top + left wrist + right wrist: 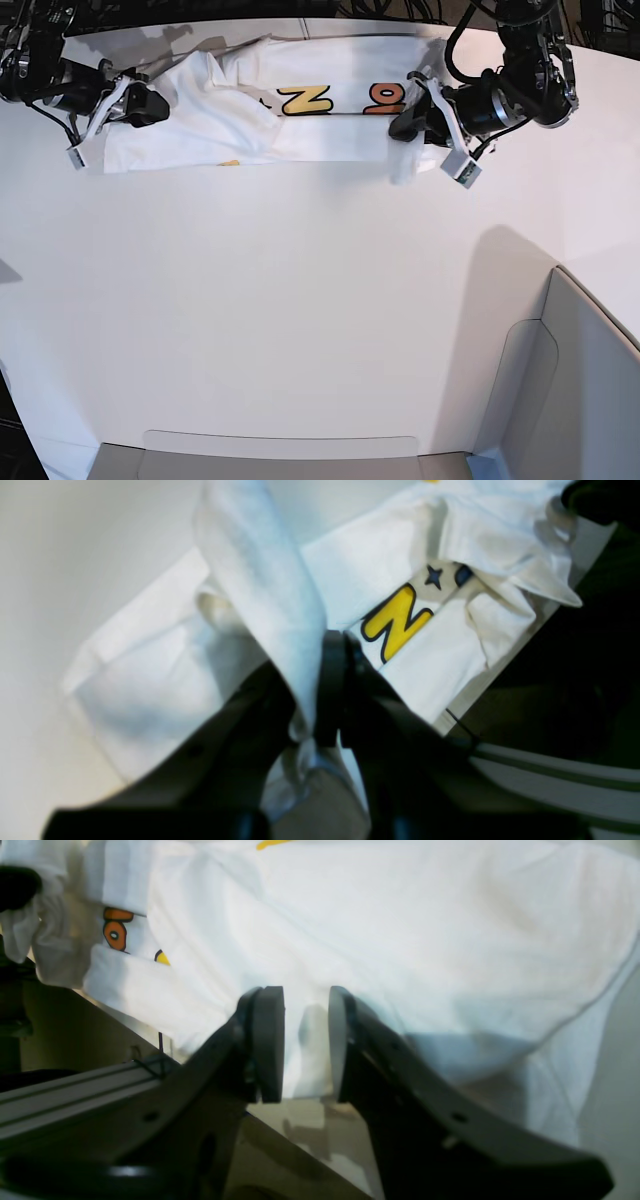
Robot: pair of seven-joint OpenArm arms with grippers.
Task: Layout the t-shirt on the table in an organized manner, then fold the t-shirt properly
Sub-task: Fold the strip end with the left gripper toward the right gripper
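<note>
The white t-shirt [320, 140] lies crumpled in a band along the far edge of the table [300, 300], showing a yellow "N" [305, 99] and orange lettering [385, 97]. My left gripper [405, 122] is at the shirt's right end. In the left wrist view the left gripper [312, 690] is shut on a raised fold of the t-shirt [260, 570], near the yellow "N" [397, 620]. My right gripper [155, 103] is at the shirt's left end. It [306, 1040] stands open, its pads apart, with the t-shirt's [400, 930] edge showing in the gap.
A grey panel [580, 390] rises at the near right corner, and a grey strip [280, 455] runs along the near edge. Just behind the shirt the table ends; a metal rail [75, 1090] and dark space lie beyond it.
</note>
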